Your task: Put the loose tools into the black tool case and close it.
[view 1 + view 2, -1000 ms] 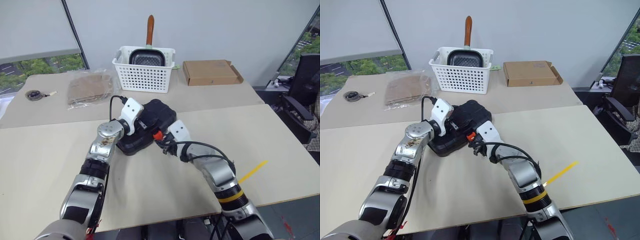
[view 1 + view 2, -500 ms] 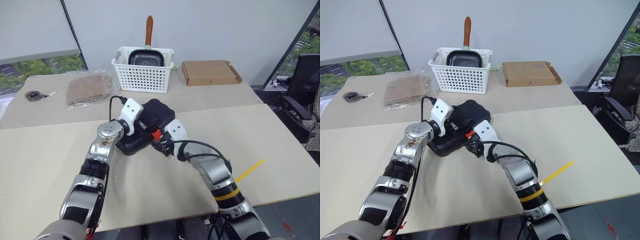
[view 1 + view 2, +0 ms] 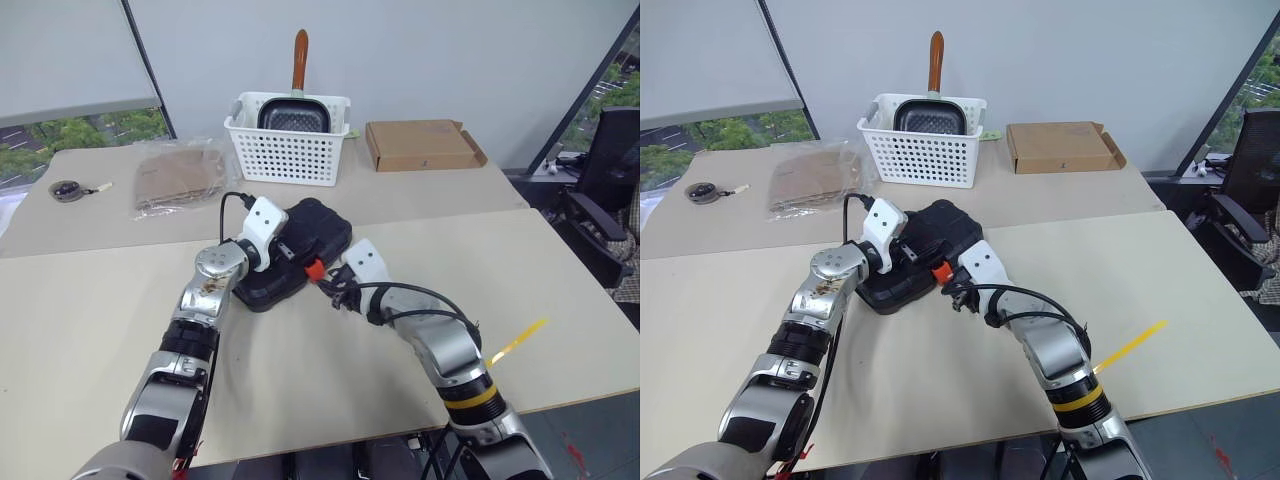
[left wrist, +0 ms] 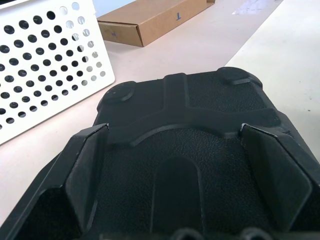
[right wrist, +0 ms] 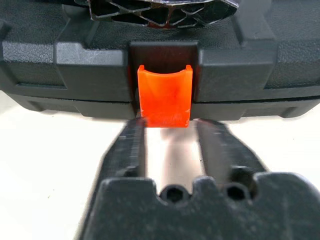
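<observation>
Resting on the closed lid of the flat black plastic tool case [image 3: 290, 255], the left hand [image 4: 186, 165] has its two black fingers [image 4: 87, 172] spread wide, gripping nothing; it appears to press the lid down and steady the case. The case lies shut near the middle of the pale worktop [image 3: 300, 390], just in front of a white perforated plastic basket [image 3: 288, 135]. At its near edge sits the small orange latch [image 5: 164, 96]. The right hand [image 5: 170, 150] points at it, fingers narrowly parted, tips just below the latch, holding nothing, seemingly placed to push it shut.
</observation>
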